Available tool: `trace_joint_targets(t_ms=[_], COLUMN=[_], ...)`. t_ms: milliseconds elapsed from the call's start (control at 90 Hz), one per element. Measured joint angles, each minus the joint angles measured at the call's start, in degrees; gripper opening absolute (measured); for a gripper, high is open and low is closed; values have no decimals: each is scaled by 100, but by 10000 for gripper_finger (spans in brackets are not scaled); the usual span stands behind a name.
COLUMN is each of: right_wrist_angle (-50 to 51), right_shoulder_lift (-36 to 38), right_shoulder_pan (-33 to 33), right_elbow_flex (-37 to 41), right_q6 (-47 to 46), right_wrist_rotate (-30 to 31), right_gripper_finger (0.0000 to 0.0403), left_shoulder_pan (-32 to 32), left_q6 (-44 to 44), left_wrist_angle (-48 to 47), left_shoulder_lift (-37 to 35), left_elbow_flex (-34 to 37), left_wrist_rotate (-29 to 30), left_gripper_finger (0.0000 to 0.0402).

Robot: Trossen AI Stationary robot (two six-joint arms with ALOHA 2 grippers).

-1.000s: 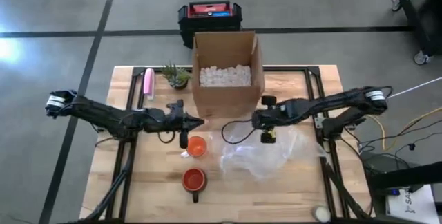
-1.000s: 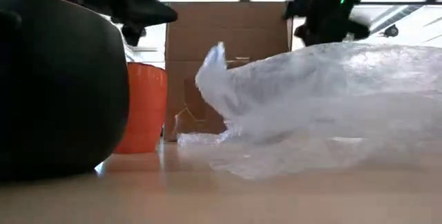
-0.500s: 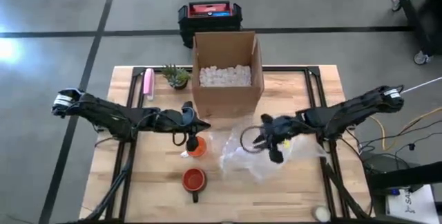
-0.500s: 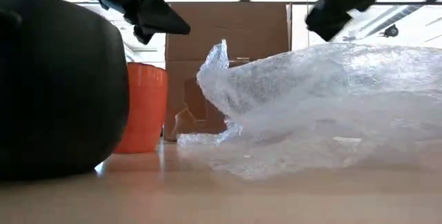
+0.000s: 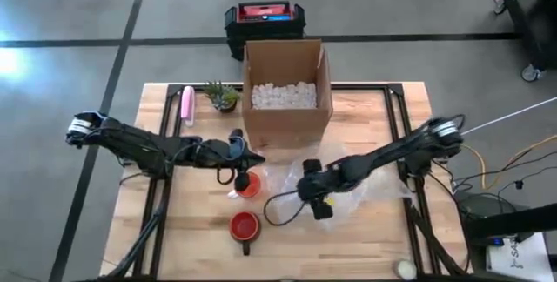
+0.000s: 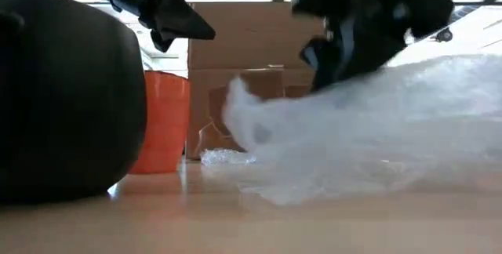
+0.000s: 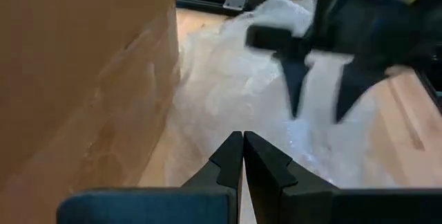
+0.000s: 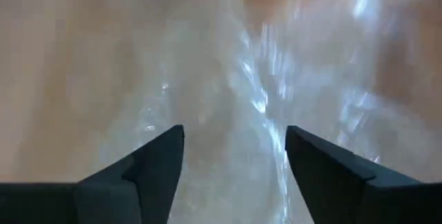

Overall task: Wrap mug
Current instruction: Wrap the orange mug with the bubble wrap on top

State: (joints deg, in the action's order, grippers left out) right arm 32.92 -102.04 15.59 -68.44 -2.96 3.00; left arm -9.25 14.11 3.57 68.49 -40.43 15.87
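The right gripper, over the desk's middle, hangs wide open above the bubble wrap; the left gripper sits closed and empty just above the orange mug. Right wrist view: fingers straddle wrap; better pinch an edge low

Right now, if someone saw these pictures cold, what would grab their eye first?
Probably the crumpled sheet of bubble wrap on the table in front of the cardboard box, with the right gripper open and low over its near-left edge. Next, two mugs: an orange one just under the shut left gripper, a black one with a red inside nearer the table's front edge.
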Motion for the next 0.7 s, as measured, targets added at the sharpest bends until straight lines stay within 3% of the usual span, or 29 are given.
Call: trace_joint_targets(t_ms=[122, 311, 700], right_wrist_angle=[461, 922, 1130], right_shoulder_lift=[-379, -303, 1882], right_shoulder_pan=[0, -8, -11], right_elbow_flex=[-493, -800, -727], right_q6=[120, 478, 373], right_wrist_rotate=[-2, -2, 229], right_gripper_finger=[174, 20, 1], left_shoulder_pan=[-32, -39, -51], left_q6=[13, 13, 13], left_wrist_angle=[37, 79, 111], left_shoulder_lift=[0, 0, 0], left_elbow_flex=[0, 0, 7], left_wrist_rotate=[1, 0, 1], left_gripper_finger=[0, 0, 0])
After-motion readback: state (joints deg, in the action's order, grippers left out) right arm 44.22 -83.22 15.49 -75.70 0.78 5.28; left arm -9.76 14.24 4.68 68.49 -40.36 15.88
